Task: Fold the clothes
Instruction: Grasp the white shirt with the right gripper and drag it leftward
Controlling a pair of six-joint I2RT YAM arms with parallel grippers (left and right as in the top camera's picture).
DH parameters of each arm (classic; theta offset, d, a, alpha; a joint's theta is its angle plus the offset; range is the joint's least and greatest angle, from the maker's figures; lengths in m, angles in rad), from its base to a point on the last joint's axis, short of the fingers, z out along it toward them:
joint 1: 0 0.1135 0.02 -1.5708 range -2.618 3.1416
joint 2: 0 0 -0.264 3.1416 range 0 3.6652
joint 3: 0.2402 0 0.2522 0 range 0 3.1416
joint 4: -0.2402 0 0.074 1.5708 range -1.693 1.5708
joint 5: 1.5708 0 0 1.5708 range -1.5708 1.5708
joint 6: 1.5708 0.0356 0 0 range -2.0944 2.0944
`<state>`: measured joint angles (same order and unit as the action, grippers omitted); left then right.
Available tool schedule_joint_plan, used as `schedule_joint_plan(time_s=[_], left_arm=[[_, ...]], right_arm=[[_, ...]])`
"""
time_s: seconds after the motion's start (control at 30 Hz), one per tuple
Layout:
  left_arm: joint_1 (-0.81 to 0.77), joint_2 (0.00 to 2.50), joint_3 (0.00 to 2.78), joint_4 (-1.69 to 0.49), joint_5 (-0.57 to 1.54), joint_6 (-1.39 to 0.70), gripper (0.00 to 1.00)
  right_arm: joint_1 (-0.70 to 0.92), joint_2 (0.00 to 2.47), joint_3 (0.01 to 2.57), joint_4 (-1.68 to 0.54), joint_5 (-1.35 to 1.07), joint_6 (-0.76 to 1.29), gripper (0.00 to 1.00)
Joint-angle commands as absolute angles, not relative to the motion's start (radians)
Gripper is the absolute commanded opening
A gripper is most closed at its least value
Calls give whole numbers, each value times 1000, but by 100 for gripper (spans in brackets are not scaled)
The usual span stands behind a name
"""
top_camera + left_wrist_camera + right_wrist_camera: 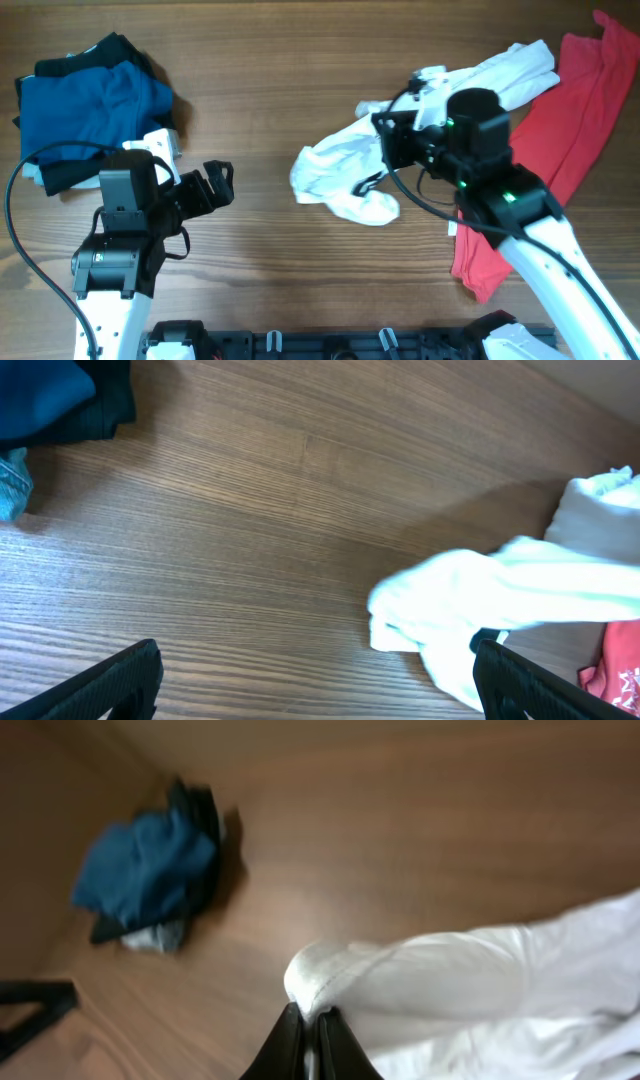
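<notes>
A crumpled white T-shirt lies stretched across the table's middle right, one end reaching up toward a red T-shirt. My right gripper is over the white shirt. In the right wrist view it is shut on a fold of the white cloth. My left gripper stands open to the left of the shirt, above bare wood. In its own view its fingers are spread wide, and the white shirt lies ahead on the right.
A pile of folded blue and black garments sits at the back left, also seen in the right wrist view and the left wrist view. The red T-shirt hangs down the right side toward the front edge.
</notes>
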<state>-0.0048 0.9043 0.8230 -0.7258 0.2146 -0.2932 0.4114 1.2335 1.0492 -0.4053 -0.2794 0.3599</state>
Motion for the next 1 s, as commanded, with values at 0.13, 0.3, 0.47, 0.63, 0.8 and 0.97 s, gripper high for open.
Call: schedule_joint_plan(time_s=[0.13,0.3,0.47,0.63,0.8,0.97], left_arm=[[-9,905,843,-717,208,-276,100],[-9,905,843,-716,209,-276,100],[-9,908,843,-707,272,-276,100],[-9,947,842,-693,400,-277,100],[-12,1020,842,-691,450,-277,100],[-83,1099,842,-653,453,-277,100]], right_arm=[[422,1377,1052,-474,-98,464,72],[350,1359,1052,-717,190,699,69],[199,1359,1052,-843,198,692,35],[58,1360,1036,-877,149,588,25],[-62,1372,977,-882,125,548,23],[-161,1389,912,-828,26,463,21]])
